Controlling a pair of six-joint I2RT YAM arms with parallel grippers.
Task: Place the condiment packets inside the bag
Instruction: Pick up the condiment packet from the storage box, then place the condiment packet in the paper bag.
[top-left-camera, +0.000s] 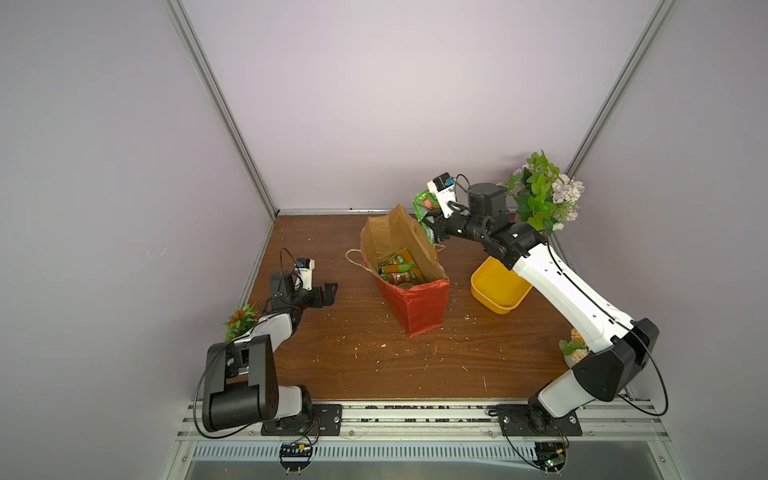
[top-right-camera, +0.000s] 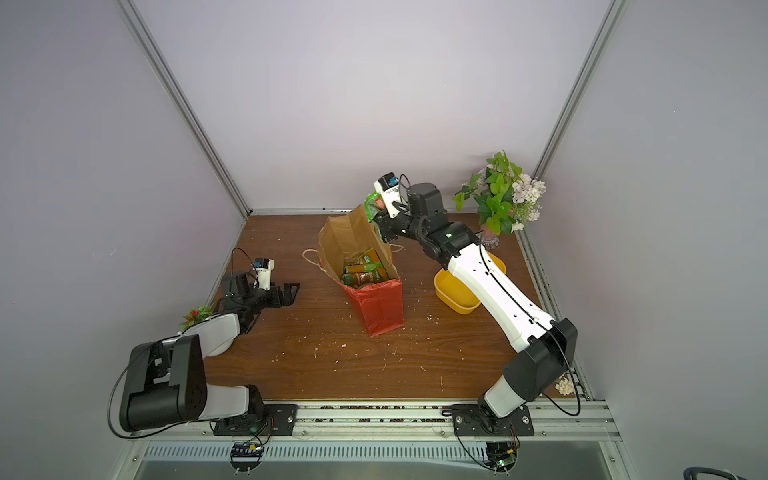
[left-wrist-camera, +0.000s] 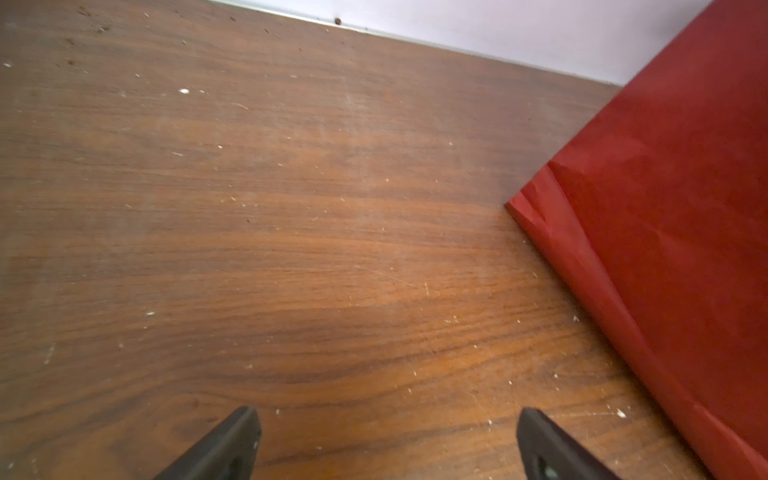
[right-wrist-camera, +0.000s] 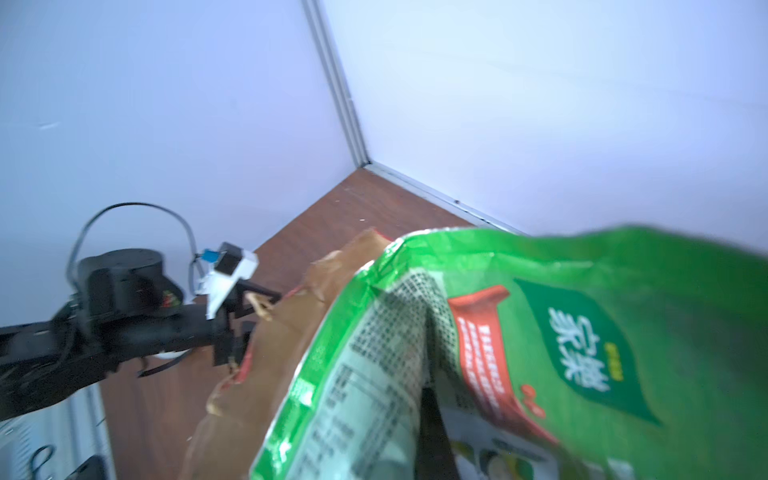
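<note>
Wood-grain table (top-left-camera: 353, 357) comes first, scattered with pale flecks. On it, toward the robot's left, the left hand (top-left-camera: 330, 294) sits low with its jaws spread wide and nothing between them, well apart from the work.

At the middle stands the bag (top-left-camera: 419, 309), red outside and kraft inside. Its mouth gapes upward and the long side of the opening runs from near to far. Several green and orange sachets (top-left-camera: 399, 269) already lie at its bottom. Beside it on the robot's right is a yellow tub (top-left-camera: 494, 291), partly under the forearm; no sachet shows in the part left visible.

Farthest, the right hand (top-left-camera: 432, 226) is clenched on a green sachet (top-left-camera: 423, 203), held in the air just beyond the far right corner of the bag's mouth, above the rim. The drop, as I judge it, turns on that offset. The mouth lies nearward, leftward and below the hand, so the right arm, much the nearer, needs only a short carry before letting go.

Both top views show the bag's contents and this offset. The right wrist view shows neither, but it alone shows the sachet creased, with the kraft rim just past its edge. Only the left wrist view shows the bag's red wall close beside the spread fingers (left-wrist-camera: 232, 444).
</note>
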